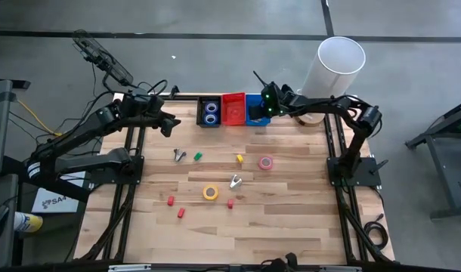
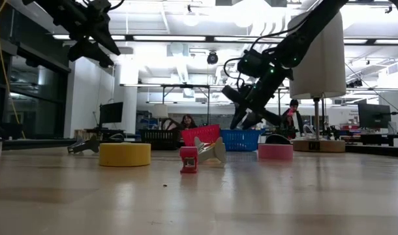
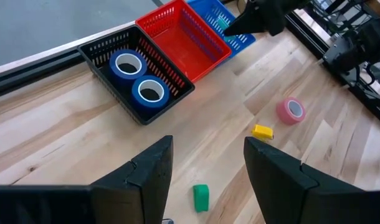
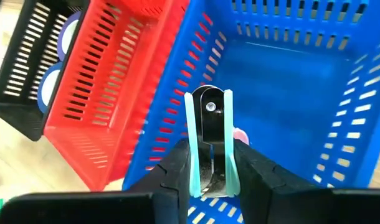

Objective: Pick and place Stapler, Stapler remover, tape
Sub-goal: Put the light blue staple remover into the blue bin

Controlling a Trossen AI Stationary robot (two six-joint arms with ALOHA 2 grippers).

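While my right pincer hangs over the blue bin, it is clamped on a stapler remover with pale green handles, gripped across its sides so that the hinge end points away from the wrist. The piece looks light and stiff; its smooth plastic flanks could slip, so I judge the flat handle sides the right place to hold, not the curved metal claws.

My left pincer hovers with its fingers apart above the table, near the black bin, where two blue tapes already lie. The red bin between the black and blue bins appears empty.

Still on the table:
- pink tape, lying flat, toward the right side;
- yellow tape, lying flat, near the middle;
- two metal removers, one on the left and one just beside the yellow tape;
- small solid blocks, green, yellow and red, scattered among them.

I judge the rolls light and rigid, best pinched across the wall of the ring through the open centre.
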